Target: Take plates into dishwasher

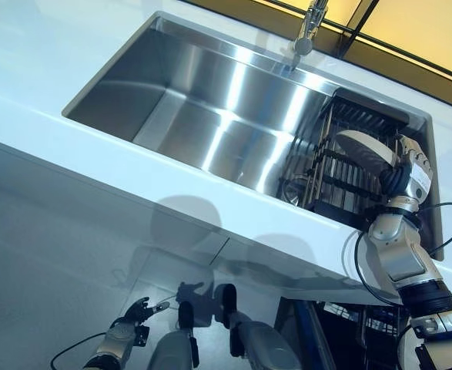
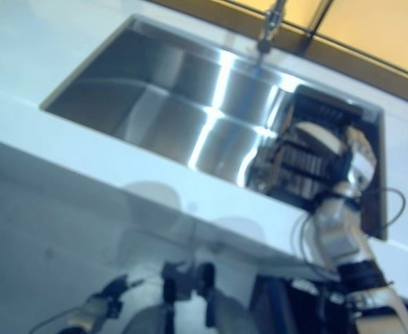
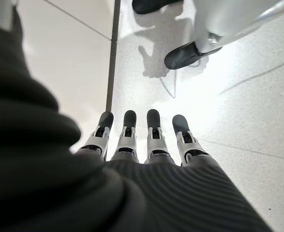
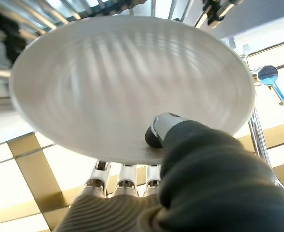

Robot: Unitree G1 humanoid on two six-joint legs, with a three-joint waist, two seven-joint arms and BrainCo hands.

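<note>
A white ribbed plate [image 4: 132, 82] is pinched in my right hand [image 1: 407, 176], thumb on its face and fingers behind its rim. In the eye views the plate [image 1: 366, 151] is tilted above a dark dish rack [image 1: 341, 181] at the right end of the steel sink [image 1: 210, 100]. The blue-framed dishwasher rack [image 1: 341, 331] shows below the counter at lower right. My left hand [image 1: 137, 312] hangs low over the floor with straight fingers [image 3: 127, 130] and holds nothing.
A chrome tap [image 1: 310, 27] stands behind the sink. The white counter [image 1: 95, 162] runs along the sink's front edge. Pale tiled floor [image 3: 238, 111] lies under the left hand. A window frame [image 1: 410, 46] runs behind the counter.
</note>
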